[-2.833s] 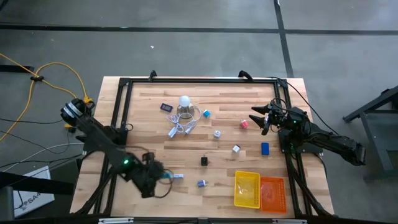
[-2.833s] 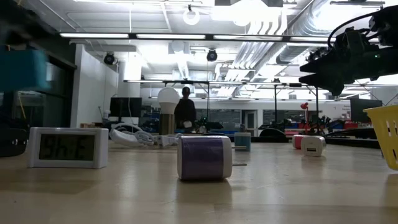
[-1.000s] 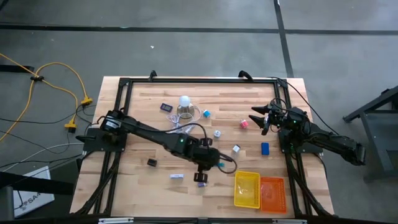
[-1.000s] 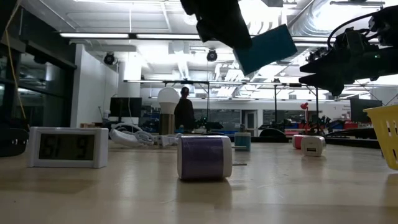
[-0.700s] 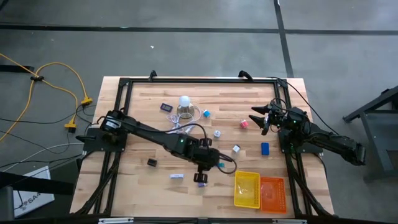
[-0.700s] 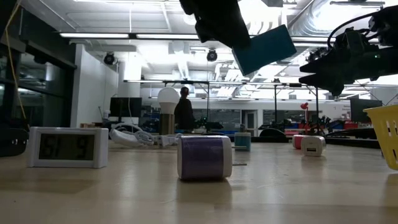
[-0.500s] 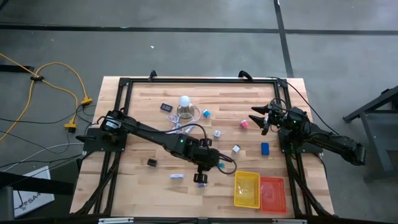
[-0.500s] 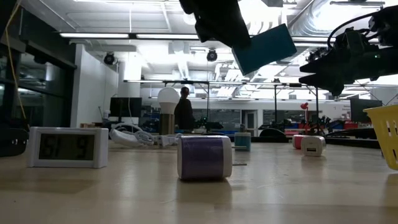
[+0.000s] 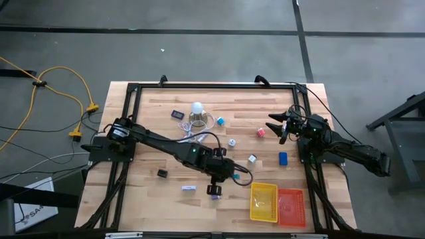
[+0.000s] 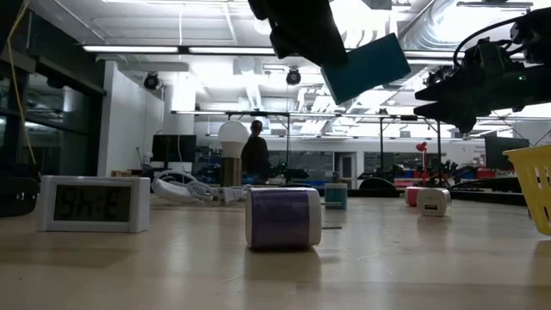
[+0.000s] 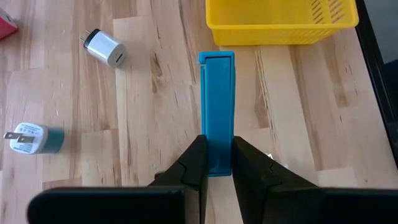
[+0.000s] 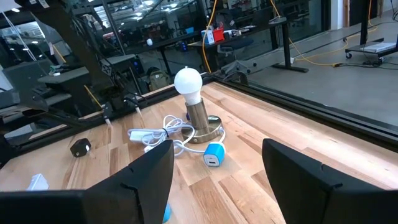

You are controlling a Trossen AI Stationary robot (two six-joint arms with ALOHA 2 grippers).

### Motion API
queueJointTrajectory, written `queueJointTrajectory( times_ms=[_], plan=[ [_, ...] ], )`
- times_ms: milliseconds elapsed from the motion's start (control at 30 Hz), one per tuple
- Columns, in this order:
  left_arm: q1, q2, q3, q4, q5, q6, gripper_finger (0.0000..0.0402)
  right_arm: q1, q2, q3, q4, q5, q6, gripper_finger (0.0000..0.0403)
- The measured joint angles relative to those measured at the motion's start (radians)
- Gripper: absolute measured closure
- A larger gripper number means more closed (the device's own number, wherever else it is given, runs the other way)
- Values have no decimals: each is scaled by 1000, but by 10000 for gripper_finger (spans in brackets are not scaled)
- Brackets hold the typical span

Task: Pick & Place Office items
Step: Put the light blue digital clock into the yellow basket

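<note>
Clamping a flat teal box between its two dark fingers, the left gripper hangs above the desk toward the middle of the near edge, just beside the yellow mesh tray. In the left wrist view the box points out toward the tray's wall; in the low view it shows as a tilted teal slab held high off the surface.

On the wood near the box lie a white cube with two prongs and a small blue-white piece. A purple-and-white roll stands close to the near edge, directly under the left arm in the high view, with another small blue-white piece beside it and a small black cube farther toward the left edge. A blue block and a pink cube sit toward the right edge.

Next to the yellow tray, at the near right corner, is the orange mesh tray. A white ball-topped object with a looped white cord stands toward the far edge.

The right gripper waits above the right edge, its jaws apart and holding nothing.
</note>
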Motion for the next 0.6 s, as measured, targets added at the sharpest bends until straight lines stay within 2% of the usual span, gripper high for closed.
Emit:
queueJointTrajectory(
  times_ms=[100,300,433,600],
  plan=[
    [0,0,0,0,0,0,357,0,0,0,0,-3,7,170],
    [0,0,0,0,0,0,357,0,0,0,2,7,160,170],
    [0,0,0,0,0,1,357,0,0,0,-2,44,187,170],
    [0,0,0,0,1,1,357,0,0,0,-6,37,257,170]
  ],
)
